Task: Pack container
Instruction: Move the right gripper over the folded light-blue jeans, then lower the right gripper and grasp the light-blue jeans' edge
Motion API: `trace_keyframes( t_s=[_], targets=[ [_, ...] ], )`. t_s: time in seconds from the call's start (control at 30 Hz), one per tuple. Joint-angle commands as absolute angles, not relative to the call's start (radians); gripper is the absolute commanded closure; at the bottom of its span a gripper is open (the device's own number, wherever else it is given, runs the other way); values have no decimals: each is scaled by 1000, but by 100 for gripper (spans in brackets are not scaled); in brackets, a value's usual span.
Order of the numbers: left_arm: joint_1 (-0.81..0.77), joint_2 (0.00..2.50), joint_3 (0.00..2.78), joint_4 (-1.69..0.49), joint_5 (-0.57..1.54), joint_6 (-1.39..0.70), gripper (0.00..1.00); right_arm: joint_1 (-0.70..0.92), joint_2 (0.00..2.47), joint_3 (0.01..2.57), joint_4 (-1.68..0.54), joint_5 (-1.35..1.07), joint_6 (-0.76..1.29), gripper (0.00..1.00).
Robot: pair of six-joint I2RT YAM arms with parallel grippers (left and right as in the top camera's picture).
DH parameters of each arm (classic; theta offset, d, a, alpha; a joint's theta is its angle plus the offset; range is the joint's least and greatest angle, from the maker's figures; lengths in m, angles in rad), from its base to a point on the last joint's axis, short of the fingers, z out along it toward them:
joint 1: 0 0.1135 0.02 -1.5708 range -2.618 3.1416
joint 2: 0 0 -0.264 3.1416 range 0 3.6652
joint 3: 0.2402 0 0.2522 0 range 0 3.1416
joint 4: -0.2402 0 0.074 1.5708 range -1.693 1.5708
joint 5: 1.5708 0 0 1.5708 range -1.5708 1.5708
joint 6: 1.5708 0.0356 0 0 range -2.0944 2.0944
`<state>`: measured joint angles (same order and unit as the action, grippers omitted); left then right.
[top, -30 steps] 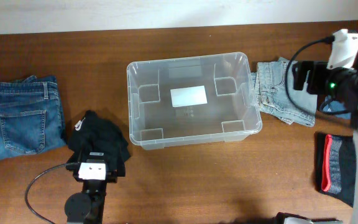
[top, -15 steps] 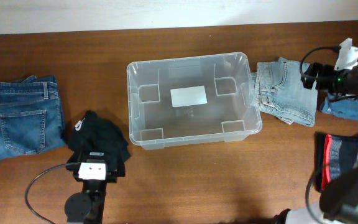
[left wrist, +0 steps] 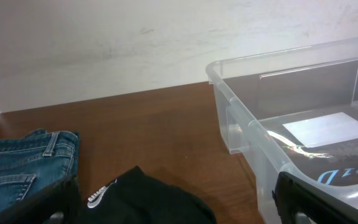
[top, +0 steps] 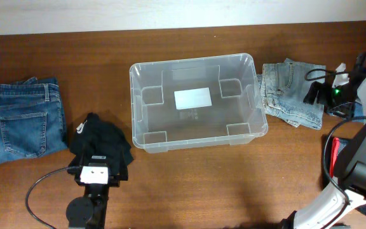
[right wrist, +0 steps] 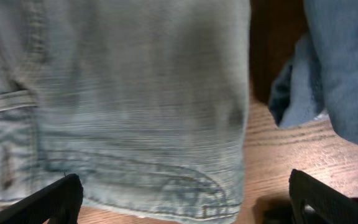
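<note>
Container sits just left of the pale jeans lying under your nearer right gripper, whose jaws are spread wide.

A tabletop of dark reddish-brown wood with a fine grain fills almost the whole overhead view. At 12 o'clock, along its far edge, runs a pale, off-white wall. In the left wrist view this wall is plain, with some faint marks, and it meets the wood in a straight line. The light is soft and even, and shadows are weak.
</note>
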<state>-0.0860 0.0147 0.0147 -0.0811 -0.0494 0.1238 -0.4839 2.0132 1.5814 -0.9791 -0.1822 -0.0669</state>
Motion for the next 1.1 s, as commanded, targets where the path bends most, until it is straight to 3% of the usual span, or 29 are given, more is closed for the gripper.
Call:
trace_keyframes(
  t_s=[0.0, 0.93, 0.97, 1.07],
  targets=[
    [-91, 8, 10, -81, -49, 129, 1, -490, 2053, 1593, -972, -147, -43, 2],
    [-91, 8, 10, -81, -49, 129, 1, -503, 2072, 1412, -788, -301, 114, 0],
    [-91, 8, 10, -81, -49, 129, 1, -505, 2072, 1410, -789, -316, 114, 6],
    [-91, 8, 10, -81, -49, 129, 1, -506, 2071, 1408, -793, -341, 113, 37]
  ],
)
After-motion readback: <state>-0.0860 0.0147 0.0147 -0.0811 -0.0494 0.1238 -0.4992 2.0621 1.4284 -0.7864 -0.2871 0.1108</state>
